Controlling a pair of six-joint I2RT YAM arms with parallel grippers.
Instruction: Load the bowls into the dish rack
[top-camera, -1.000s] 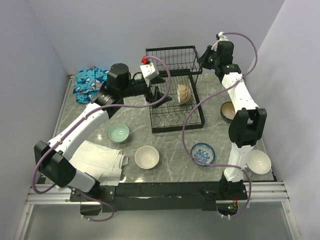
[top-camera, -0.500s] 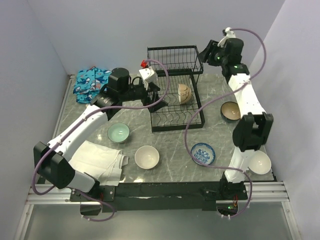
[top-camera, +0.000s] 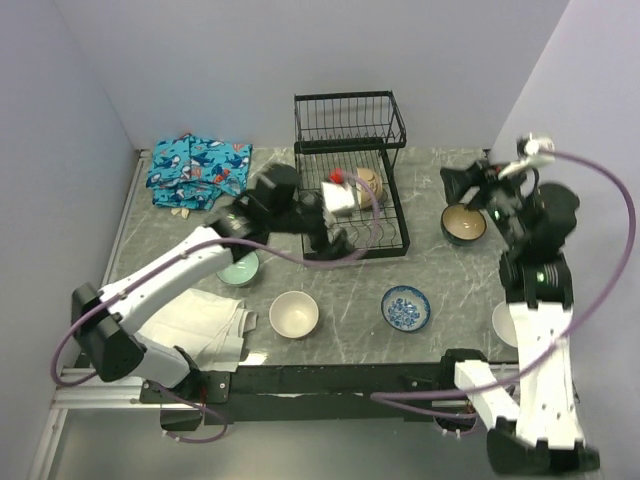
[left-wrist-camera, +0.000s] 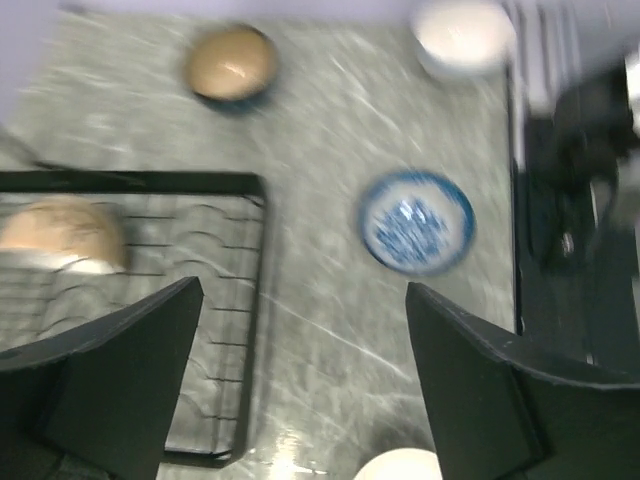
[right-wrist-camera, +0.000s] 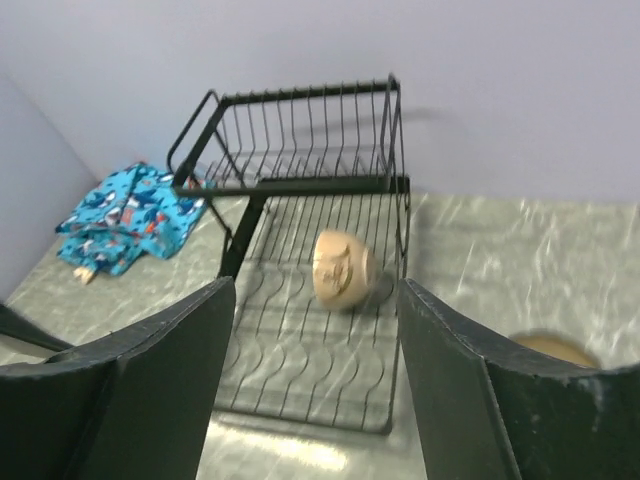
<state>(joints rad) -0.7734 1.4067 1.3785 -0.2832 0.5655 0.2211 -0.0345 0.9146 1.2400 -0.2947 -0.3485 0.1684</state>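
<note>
So, one tan bowl (right-wrist-camera: 343, 268) is sitting tipped on its side inside the dish rack (top-camera: 350, 120), toward the rack's right rear and leaning on the wires. Five more are waiting out on the table (top-camera: 450, 278). The brown bowl (top-camera: 463, 222) is lying just right of the rack, and the blue-patterned bowl (top-camera: 406, 307) is in front of the rack's right corner. The cream bowl (top-camera: 293, 313) is in front of its left corner, and the pale green bowl (top-camera: 243, 270) is off the rack's front left, partly under the left arm. The white bowl (left-wrist-camera: 462, 30) is well out to the rack's front right, by the right arm. The left gripper (left-wrist-camera: 302, 292) is hovering over the front part of the rack, fingers spread wide and gripping nothing. The right gripper (right-wrist-camera: 315, 288) is hanging to the right of the rack and facing it, fingers also spread, nothing between them. My read is that loading is barely getting going and a fresh pick is coming next. As for risks, the left fingers are sitting well above the rack wires, but a careless move down could be catching a bar and jolting the rack. That jolt could be rolling the tipped tan bowl out of its slot. Both arms are working close to the rack, so reaching for the same bowl could be bringing them together. A pinch on a thin rim could also be slipping.
</note>
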